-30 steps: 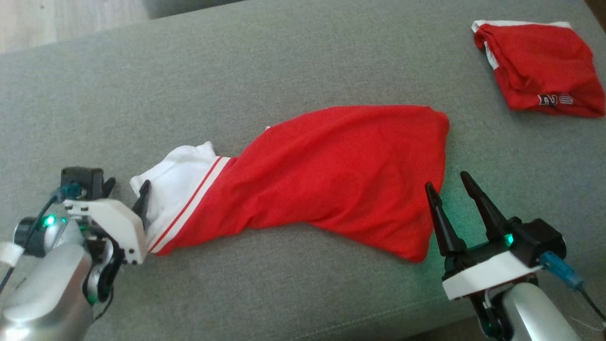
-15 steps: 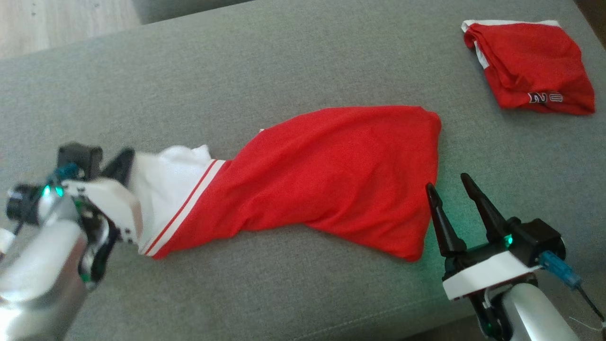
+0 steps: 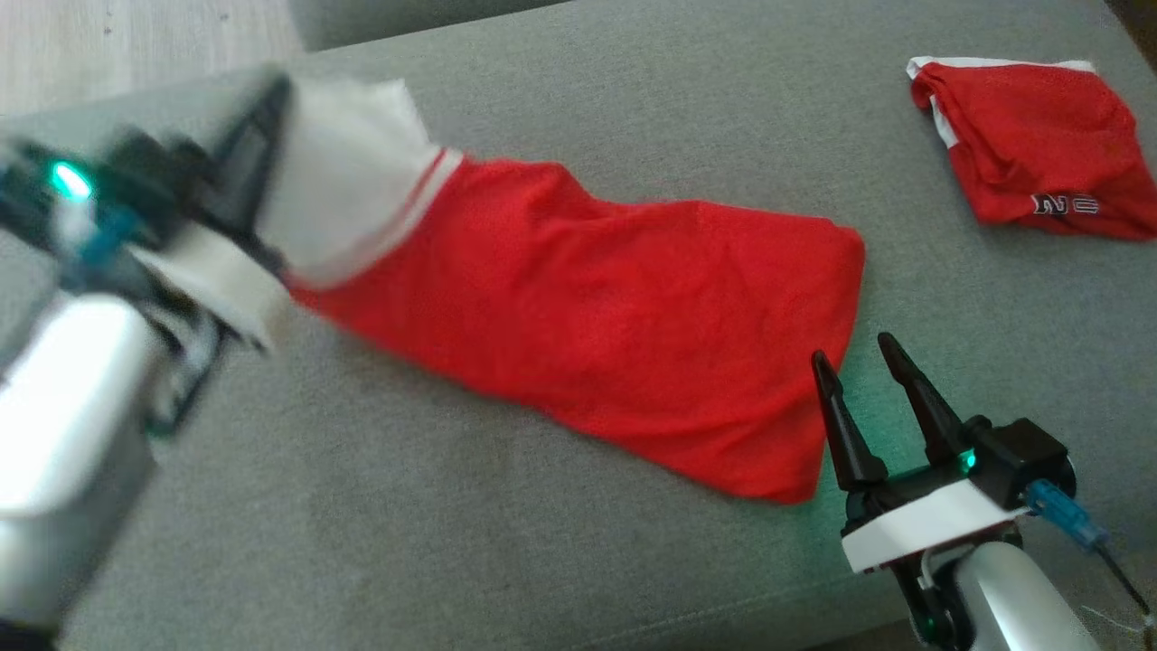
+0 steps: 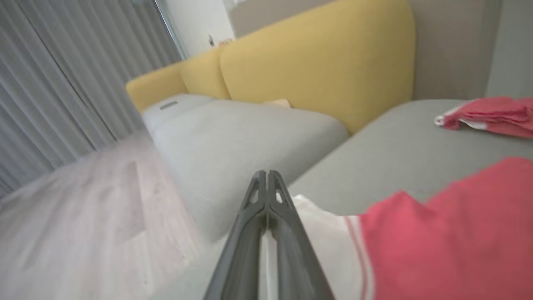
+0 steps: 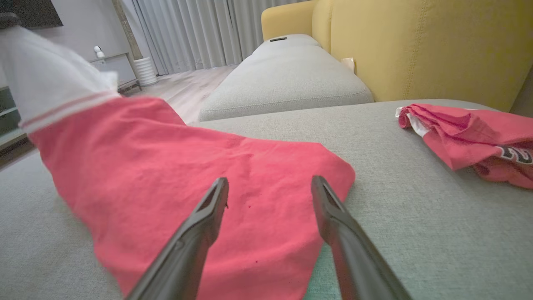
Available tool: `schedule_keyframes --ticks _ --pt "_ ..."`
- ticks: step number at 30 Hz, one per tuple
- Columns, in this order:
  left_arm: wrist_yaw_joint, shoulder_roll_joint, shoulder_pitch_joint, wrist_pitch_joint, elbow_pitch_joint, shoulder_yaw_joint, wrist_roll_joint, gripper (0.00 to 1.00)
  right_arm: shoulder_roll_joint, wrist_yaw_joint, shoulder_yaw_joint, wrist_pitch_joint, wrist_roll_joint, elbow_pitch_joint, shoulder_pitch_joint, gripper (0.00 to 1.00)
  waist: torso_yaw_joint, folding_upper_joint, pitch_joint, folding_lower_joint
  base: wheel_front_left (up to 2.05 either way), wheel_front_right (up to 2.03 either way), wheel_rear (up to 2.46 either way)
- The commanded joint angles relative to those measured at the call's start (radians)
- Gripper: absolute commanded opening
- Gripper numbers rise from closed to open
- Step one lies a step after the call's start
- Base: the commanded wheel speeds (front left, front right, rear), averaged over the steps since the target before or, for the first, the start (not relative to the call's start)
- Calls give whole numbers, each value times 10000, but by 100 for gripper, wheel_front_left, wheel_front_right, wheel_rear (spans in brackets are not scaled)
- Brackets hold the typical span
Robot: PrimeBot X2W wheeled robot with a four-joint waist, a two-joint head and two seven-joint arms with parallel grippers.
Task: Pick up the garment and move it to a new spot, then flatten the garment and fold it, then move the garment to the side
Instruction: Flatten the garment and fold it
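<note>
The left gripper (image 3: 262, 136), showing blurred at the upper left of the head view, is clenching its two dark fingers on the white end of the red mesh garment with a white striped band (image 3: 615, 334); in the left wrist view its fingers (image 4: 250, 233) are pressing together with white cloth just beside them. The garment is stretching from the raised white end at the upper left down across the middle of the grey fabric cushion (image 3: 452, 506), its red end lying flat there. The right gripper (image 3: 852, 349) is sitting released at the lower right, fingers spread apart, just beside the garment's lower right corner. A second folded red garment (image 3: 1030, 172) is lying at the upper right, well apart.
</note>
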Motion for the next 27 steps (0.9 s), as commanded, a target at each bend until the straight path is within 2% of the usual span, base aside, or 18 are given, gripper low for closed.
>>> schedule_keyframes --ticks 1,6,12,18,25,26,27 --pt "-13 261 355 57 -320 226 -133 0 -67 -9 139 -107 -58 -279 -269 100 37 0 56 0 0 0 0" --pt "121 -115 1829 -39 -576 -185 -604 0 -61 -9 146 -107 0 -213 -264 100 157 0 130 0 0 0 0" --pt "711 -441 2754 -534 -397 -199 -588 0 -359 -9 213 -23 380 534 -1040 100 550 0 146 0 0 0 0" --pt "845 -455 2262 -705 -258 -103 -149 0 -1312 -9 497 1524 1130 2541 -3262 100 1080 0 219 0 0 0 0" --pt "689 -545 1635 -748 -78 -93 34 0 -2038 -9 1991 3245 2515 4046 -4480 100 1390 0 443 0 0 0 0" --pt "674 -559 1567 -753 -46 -95 56 0 -2119 -9 2264 3404 2743 4125 -4578 87 1407 0 470 0 0 0 0" --pt "661 -574 1501 -758 -19 -101 84 0 -2224 -9 2552 3418 2912 4123 -4692 20 1424 0 497 0 0 0 0"
